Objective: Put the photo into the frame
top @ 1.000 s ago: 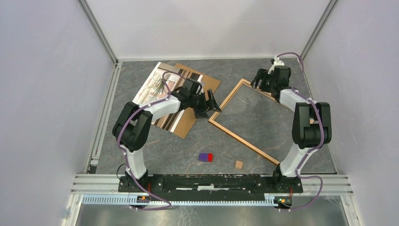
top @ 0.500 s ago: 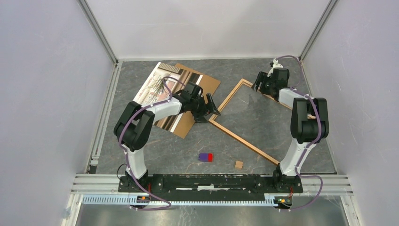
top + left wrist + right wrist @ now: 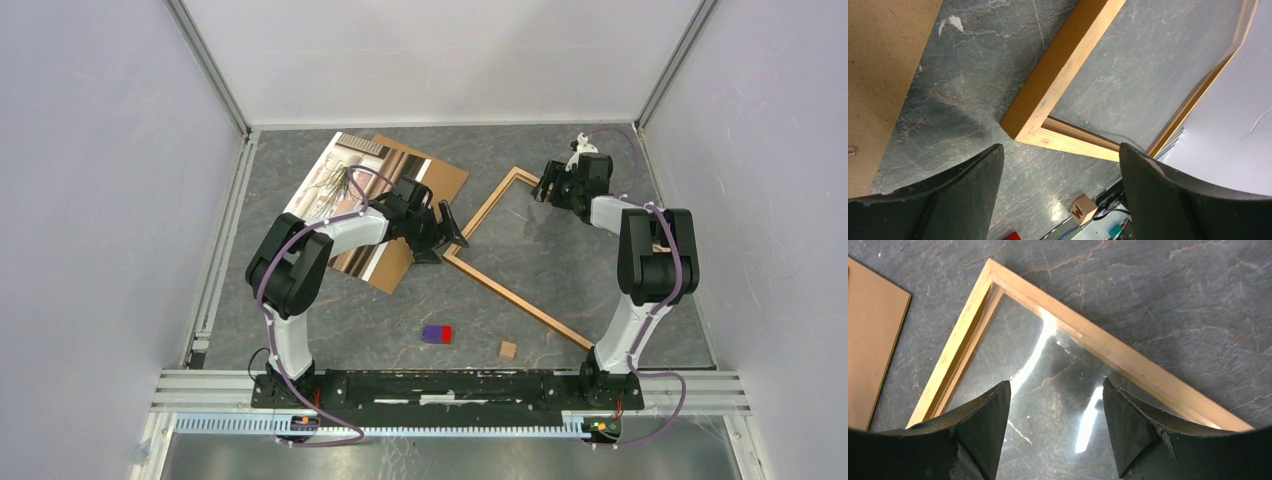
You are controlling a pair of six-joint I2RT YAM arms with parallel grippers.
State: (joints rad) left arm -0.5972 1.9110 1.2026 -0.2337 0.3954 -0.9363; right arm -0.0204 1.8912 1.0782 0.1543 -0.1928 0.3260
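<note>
Left arm hides part of the photo.

Purple-and-red block and small wooden cube lay apart, near side; brown backing board far left

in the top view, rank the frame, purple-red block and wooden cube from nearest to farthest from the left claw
1. frame: its left corner lies right beside the left claw.
2. purple-red block: toward the arm bases, about centre.
3. wooden cube: closer still to the bases, to the right of the block.
</note>
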